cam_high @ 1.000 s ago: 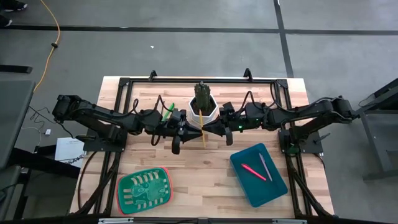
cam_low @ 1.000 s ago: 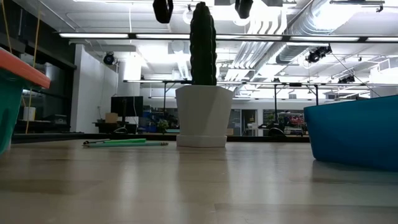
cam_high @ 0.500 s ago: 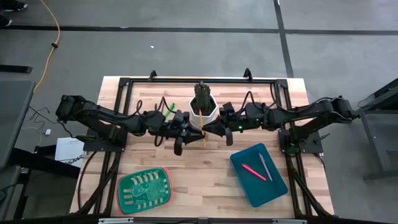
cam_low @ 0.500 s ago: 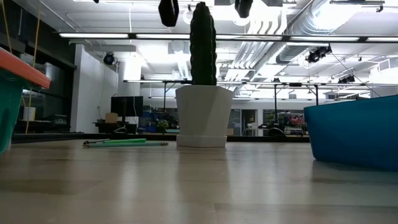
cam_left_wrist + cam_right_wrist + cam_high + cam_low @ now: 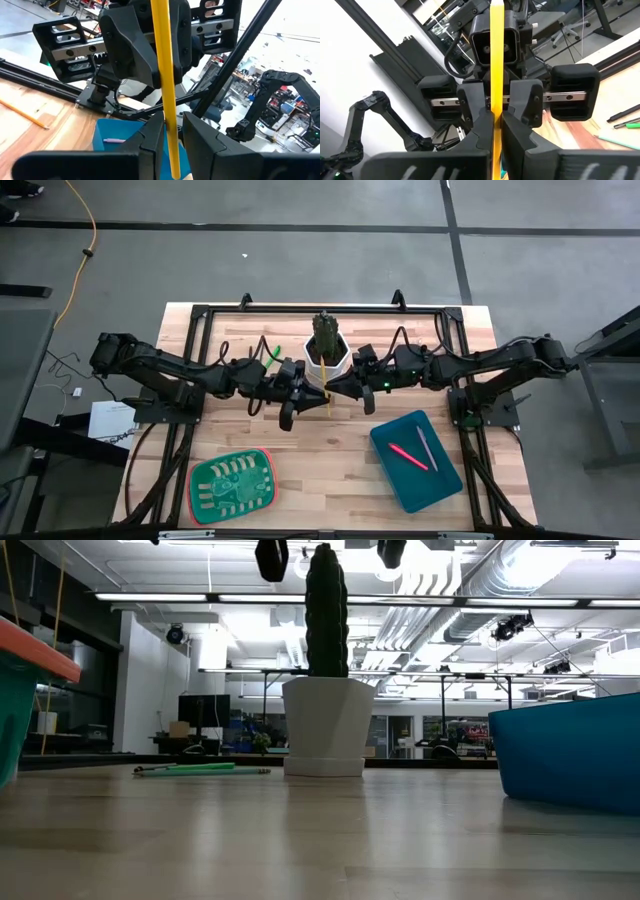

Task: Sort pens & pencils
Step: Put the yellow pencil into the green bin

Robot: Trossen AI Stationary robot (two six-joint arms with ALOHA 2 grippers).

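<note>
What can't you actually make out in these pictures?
- Whether the left pincer grips the yellow pencil or only flanks it: left wrist view.
- Both pincers in the low view: the top edge cuts them off.
- What lies in the green tray: too small in the high view.
- Blue bin contents: its wall hides them in the low view.

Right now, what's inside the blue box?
In the blue box lie a pink-red pen and a pale grey pen, side by side. From table height its wall hides them. Nothing else shows inside.
</note>
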